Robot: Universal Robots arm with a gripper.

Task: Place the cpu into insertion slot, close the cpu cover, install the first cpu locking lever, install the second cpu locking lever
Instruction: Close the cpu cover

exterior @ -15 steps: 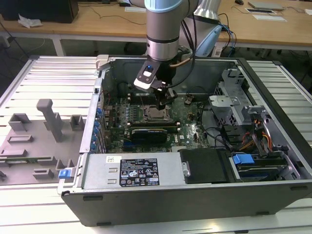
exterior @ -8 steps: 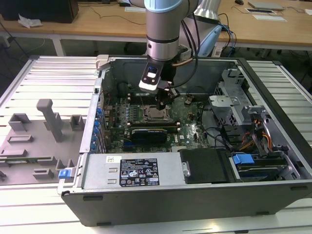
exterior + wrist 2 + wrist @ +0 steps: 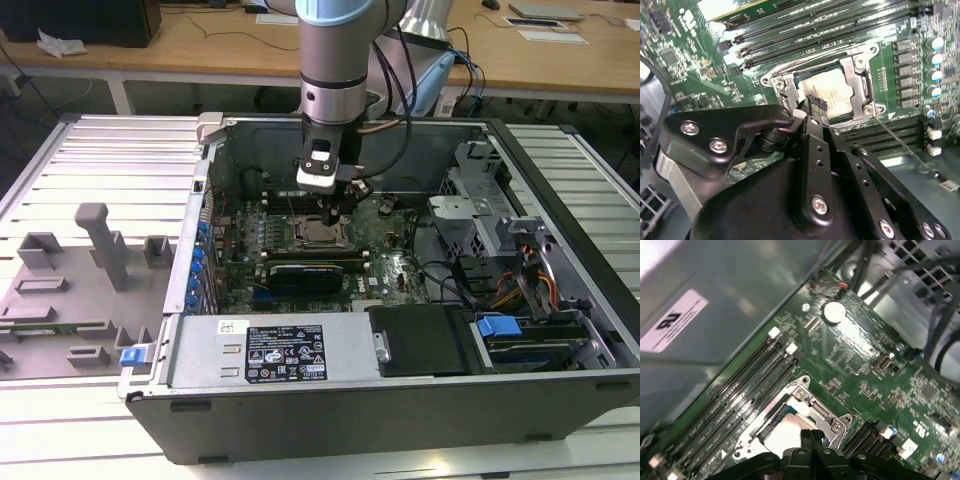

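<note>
black gripper (image 3: 813,104), fingers together and empty, pressed the thin silver metal cpu cover (image 3: 858,75) beneath its tip, over the dull grey square cpu (image 3: 835,92) in its dark-framed insertion slot (image 3: 863,89); seemingly cover-closing; thin wire lever (image 3: 900,142) alongside needed latching.

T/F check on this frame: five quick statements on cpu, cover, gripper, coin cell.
1. The cpu lies in the slot. True.
2. The gripper holds the cpu in the air. False: the gripper is shut, with its tip at the edge of the slot and the cpu seated below it.
3. The cover lies down around the cpu. True.
4. The gripper hangs over the drive cage. False: in the exterior view it is over the slot.
5. A coin cell sits on the board. True.
</note>
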